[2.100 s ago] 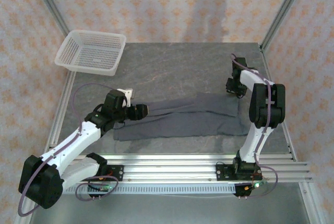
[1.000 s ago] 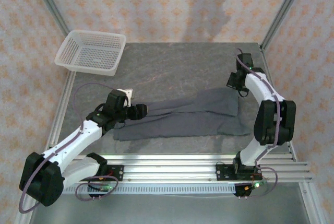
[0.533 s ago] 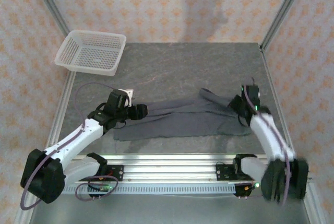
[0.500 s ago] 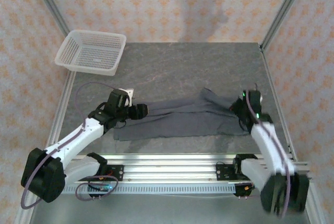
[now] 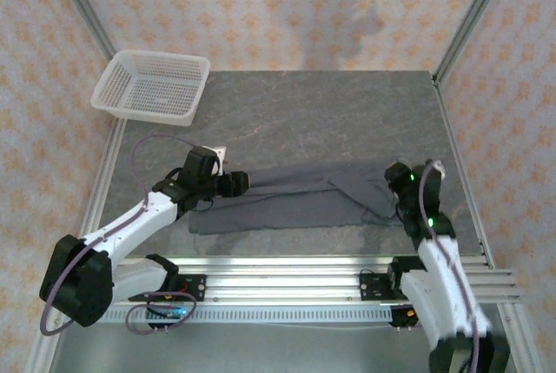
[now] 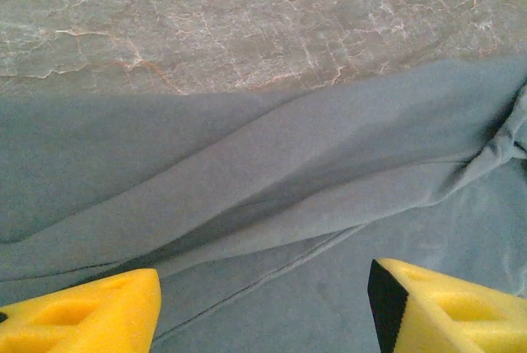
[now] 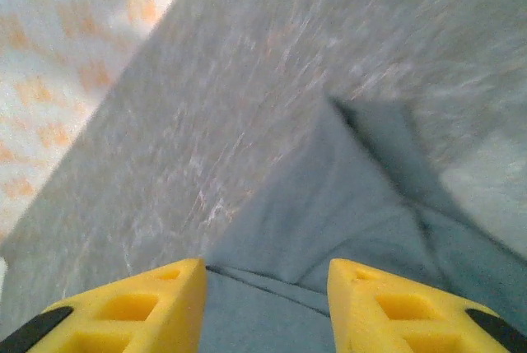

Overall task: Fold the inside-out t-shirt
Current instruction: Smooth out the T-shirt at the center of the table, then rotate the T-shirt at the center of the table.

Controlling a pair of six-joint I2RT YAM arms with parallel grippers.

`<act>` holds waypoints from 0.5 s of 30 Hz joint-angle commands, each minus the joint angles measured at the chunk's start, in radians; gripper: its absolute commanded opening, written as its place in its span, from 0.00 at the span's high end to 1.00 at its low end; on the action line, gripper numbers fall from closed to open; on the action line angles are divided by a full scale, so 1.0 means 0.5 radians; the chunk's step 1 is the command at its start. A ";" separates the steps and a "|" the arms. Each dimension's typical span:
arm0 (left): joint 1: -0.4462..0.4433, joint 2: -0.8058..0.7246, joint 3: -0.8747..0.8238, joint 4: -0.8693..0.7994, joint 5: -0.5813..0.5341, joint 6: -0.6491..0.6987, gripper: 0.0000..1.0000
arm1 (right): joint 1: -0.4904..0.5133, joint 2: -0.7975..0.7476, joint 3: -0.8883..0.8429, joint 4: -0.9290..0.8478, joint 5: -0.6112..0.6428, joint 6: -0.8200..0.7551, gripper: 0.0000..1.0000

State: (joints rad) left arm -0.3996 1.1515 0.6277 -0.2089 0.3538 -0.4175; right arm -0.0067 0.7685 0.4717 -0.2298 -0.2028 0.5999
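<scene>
The inside-out t-shirt [image 5: 287, 203] lies as a long, flattened slate-grey band across the near part of the table, with soft folds running along it. My left gripper [image 5: 239, 183] hovers open over the shirt's left part. In the left wrist view its yellow fingertips [image 6: 82, 313] stand wide apart above the shirt [image 6: 288, 188], where a hem seam shows. My right gripper [image 5: 393, 173] is at the shirt's right end. In the right wrist view it [image 7: 263, 304] is open, with the shirt [image 7: 329, 205] lying below and nothing pinched between the pads.
A white mesh basket [image 5: 155, 115] sits at the table's far left corner. Bare grey stone-patterned tabletop [image 5: 295, 116] stretches behind the shirt. Metal frame posts rise at both far corners, and an aluminium rail runs along the near edge.
My right arm rose higher above the shirt's right end, and its jaws have opened. The left gripper has stayed open in place.
</scene>
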 commanded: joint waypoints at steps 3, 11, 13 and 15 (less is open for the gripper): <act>-0.017 -0.046 0.036 0.022 0.036 0.019 0.32 | 0.237 0.935 0.544 -0.048 -0.425 -0.329 0.65; -0.152 0.127 0.084 -0.110 -0.286 -0.369 1.00 | 0.292 1.338 0.711 -0.403 0.227 -0.146 0.93; -0.149 0.214 0.118 -0.161 -0.451 -0.515 1.00 | 0.265 1.394 0.706 -0.425 0.252 -0.129 0.97; -0.146 0.327 0.191 -0.272 -0.679 -0.684 1.00 | 0.225 1.457 0.689 -0.435 0.250 -0.110 1.00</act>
State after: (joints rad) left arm -0.4774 1.2636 0.6632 -0.2562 0.2222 -0.6014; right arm 0.1287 1.4628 0.8074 -0.3775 -0.1719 0.5159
